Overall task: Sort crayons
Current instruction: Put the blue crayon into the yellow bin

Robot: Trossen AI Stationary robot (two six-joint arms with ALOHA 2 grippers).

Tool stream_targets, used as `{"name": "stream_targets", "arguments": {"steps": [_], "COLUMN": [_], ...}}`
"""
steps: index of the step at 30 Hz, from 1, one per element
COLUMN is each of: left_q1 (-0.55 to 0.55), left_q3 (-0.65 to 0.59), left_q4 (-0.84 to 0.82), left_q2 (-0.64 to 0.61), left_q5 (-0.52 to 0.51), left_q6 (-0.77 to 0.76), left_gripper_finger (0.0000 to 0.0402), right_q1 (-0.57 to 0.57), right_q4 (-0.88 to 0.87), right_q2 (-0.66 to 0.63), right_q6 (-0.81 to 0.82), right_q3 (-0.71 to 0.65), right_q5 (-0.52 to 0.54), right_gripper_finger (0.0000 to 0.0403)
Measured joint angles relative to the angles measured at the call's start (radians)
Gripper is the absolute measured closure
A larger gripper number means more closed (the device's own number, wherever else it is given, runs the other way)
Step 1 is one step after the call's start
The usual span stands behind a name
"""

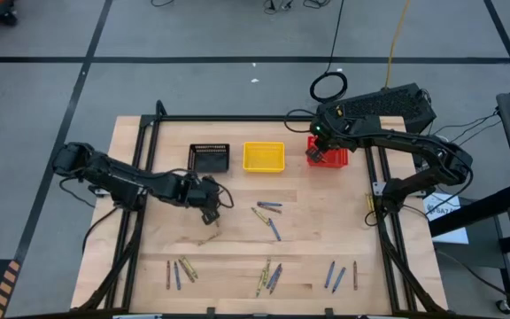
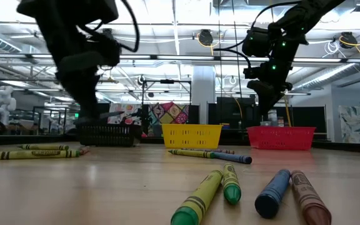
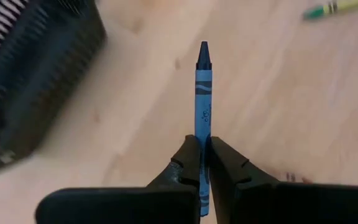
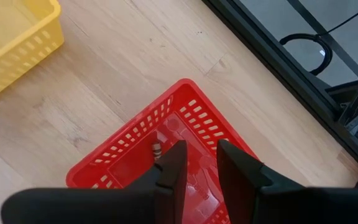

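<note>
My left gripper is shut on a blue crayon, in front of the black mesh basket. My right gripper is open and empty, above the red mesh basket at the far right; it also shows in the high view. The end of a small stick shows inside the red basket. The yellow basket stands between the other two. Loose crayons lie flat on the table in groups. My left gripper pinches the blue crayon's rear part between its two fingers. The crayon lies across the fingers and sticks out to the side, dark tip leading. The tip is clear of the table.
A black frame rail runs along the table's far edge, with side rails left and right. Three crayons lie near my left gripper. In the low view several crayons lie close to the near edge.
</note>
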Motion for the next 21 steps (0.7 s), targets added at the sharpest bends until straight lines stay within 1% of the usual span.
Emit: {"name": "stream_targets", "arguments": {"steps": [3, 7, 17, 21], "left_q1": [0.049, 0.114, 0.253, 0.301], "left_q3": [0.019, 0.022, 0.022, 0.022], "left_q4": [0.015, 0.087, 0.318, 0.369], "left_q2": [0.000, 0.000, 0.003, 0.008], "left_q5": [-0.011, -0.003, 0.093, 0.134], "left_q6": [0.068, 0.173, 0.401, 0.449], "left_gripper_finger": [0.0393, 0.0393, 0.0393, 0.0393], "right_q1": [0.000, 0.000, 0.000, 0.000], "right_q4": [0.000, 0.012, 0.016, 0.016], "right_q2": [0.000, 0.000, 0.000, 0.000], "right_q6": [-0.001, -0.001, 0.002, 0.002], "right_q3": [0.000, 0.000, 0.000, 0.000], "right_q5": [0.000, 0.000, 0.000, 0.000], "right_gripper_finger": [0.0328, 0.0328, 0.0328, 0.0328]}}
